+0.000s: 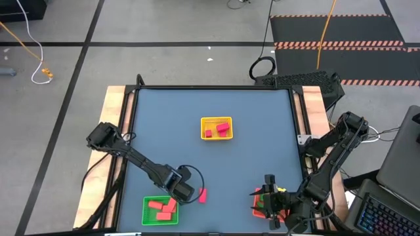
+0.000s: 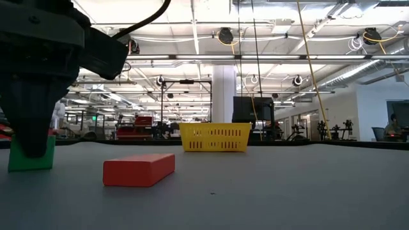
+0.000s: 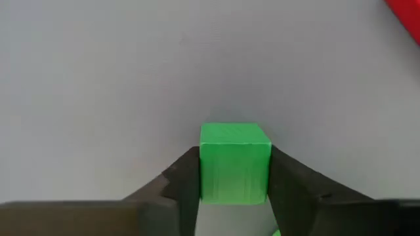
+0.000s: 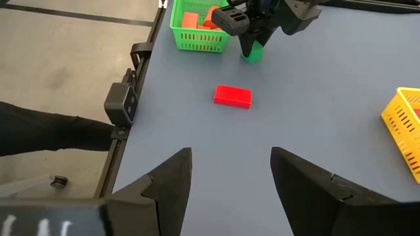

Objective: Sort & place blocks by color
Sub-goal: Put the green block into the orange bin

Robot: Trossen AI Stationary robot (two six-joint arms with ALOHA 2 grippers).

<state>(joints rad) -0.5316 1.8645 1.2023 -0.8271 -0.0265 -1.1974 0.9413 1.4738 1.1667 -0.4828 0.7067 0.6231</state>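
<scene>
At the lower left of the high view, the left end effector (image 1: pixel 184 193) is down on the blue-grey counter (image 1: pixel 249 164), just beside the upper right corner of the green basket (image 1: pixel 146 218). The left wrist view shows its two dark fingers (image 3: pixel 180 180) pressed against both sides of a green cube (image 3: pixel 234 161), so it is gripping that cube, which sits on or just above the counter. In the low view the same green cube (image 2: pixel 30 154) appears at the far left, under the dark arm.

A red bar (image 1: pixel 203 195) lies flat on the counter just right of the left end effector, touching nothing. The green basket holds several salmon-orange blocks (image 1: pixel 162 207).

Near the centre of the high view stands the yellow basket (image 1: pixel 204 134), with pink-red blocks (image 1: pixel 222 128) inside.

At the lower right, the right end effector (image 1: pixel 268 183) hangs over the red basket (image 1: pixel 257 211), whose contents are partly hidden by the arm. Its fingers (image 4: pixel 167 180) stand apart with nothing between them.
</scene>
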